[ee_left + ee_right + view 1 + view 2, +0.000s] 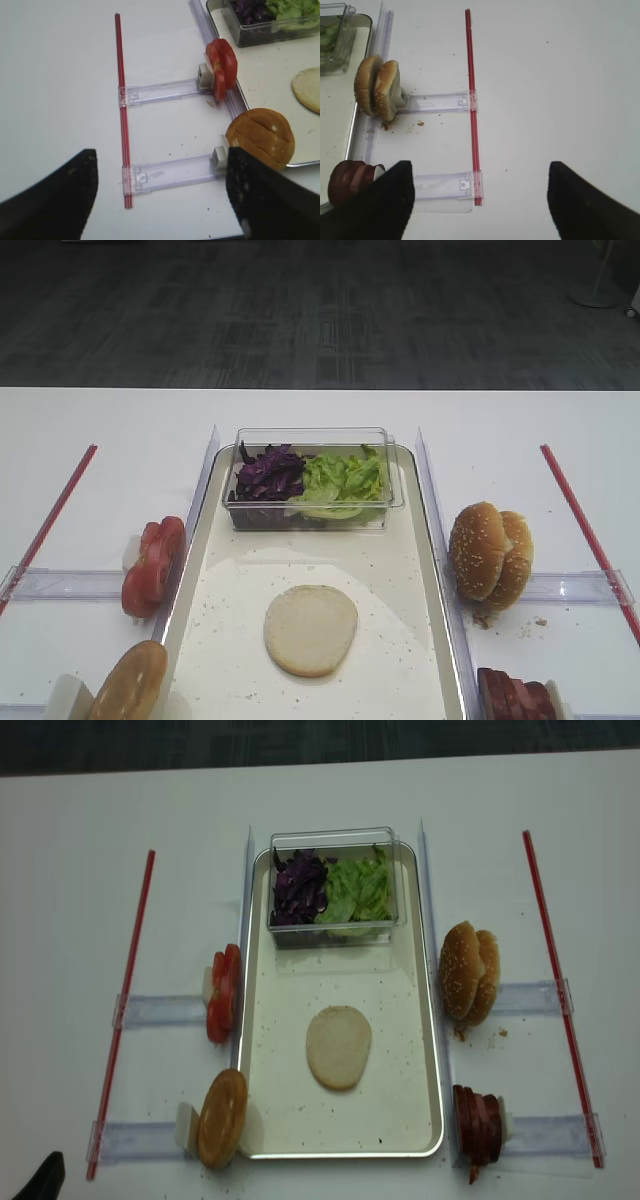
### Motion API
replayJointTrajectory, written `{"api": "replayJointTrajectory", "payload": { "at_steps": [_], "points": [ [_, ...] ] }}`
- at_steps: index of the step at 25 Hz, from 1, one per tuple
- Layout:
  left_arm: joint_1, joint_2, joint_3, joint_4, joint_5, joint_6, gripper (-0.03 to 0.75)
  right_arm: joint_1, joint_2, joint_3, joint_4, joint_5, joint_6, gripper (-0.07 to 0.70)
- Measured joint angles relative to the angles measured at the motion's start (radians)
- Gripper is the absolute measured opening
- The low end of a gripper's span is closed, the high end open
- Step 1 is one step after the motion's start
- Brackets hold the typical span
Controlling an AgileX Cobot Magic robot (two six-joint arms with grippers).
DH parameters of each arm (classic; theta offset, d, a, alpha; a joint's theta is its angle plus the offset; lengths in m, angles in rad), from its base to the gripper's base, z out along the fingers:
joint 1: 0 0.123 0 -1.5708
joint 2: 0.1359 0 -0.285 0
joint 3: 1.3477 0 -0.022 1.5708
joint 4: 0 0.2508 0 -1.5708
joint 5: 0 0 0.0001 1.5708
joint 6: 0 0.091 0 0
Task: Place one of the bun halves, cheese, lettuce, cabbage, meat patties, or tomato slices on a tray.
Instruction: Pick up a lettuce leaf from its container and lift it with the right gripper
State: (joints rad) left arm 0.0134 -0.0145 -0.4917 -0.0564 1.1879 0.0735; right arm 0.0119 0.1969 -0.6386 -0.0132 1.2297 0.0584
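Observation:
A flat pale bun half (pixel 311 629) lies alone on the cream tray (pixel 400 570). Sesame bun halves (pixel 490 552) stand on edge to the tray's right, with dark meat patties (pixel 517 697) nearer the front. On the left stand red tomato slices (pixel 153 565) and another bun half (pixel 130 683). Purple cabbage (pixel 268 475) and green lettuce (pixel 345 480) fill a box at the tray's far end. No cheese is in view. My right gripper (pixel 479 170) hangs open over bare table, the patties (pixel 350 180) at its left. My left gripper (pixel 162 155) is open and empty, beside the bun half (pixel 260 137).
The clear plastic box (pixel 310 445) stands on the tray's far end. Clear plastic rails (pixel 60 583) hold the food rows on both sides. A red strip (pixel 50 520) lies at the left and another red strip (pixel 585 530) at the right. Crumbs speckle the tray.

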Motion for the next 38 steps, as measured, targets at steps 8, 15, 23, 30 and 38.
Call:
{"api": "replayJointTrajectory", "payload": {
  "at_steps": [8,15,23,30,38],
  "points": [
    [0.000,0.000,0.000,0.000,0.000,0.000,0.493,0.000,0.166,-0.073,0.064,0.042,0.000,0.571],
    [0.000,0.000,0.000,0.000,0.000,0.000,0.493,0.000,0.375,-0.116,0.068,0.042,0.000,0.571],
    [0.000,0.000,0.000,0.000,0.000,0.000,0.493,0.000,0.660,-0.243,0.068,0.010,-0.025,0.571],
    [0.000,0.000,0.000,0.000,0.000,0.000,0.493,0.000,0.898,-0.381,0.070,-0.003,-0.039,0.571],
    [0.000,0.000,0.000,0.000,0.000,0.000,0.493,0.000,1.133,-0.550,0.083,-0.011,-0.075,0.571]
  ]
}}
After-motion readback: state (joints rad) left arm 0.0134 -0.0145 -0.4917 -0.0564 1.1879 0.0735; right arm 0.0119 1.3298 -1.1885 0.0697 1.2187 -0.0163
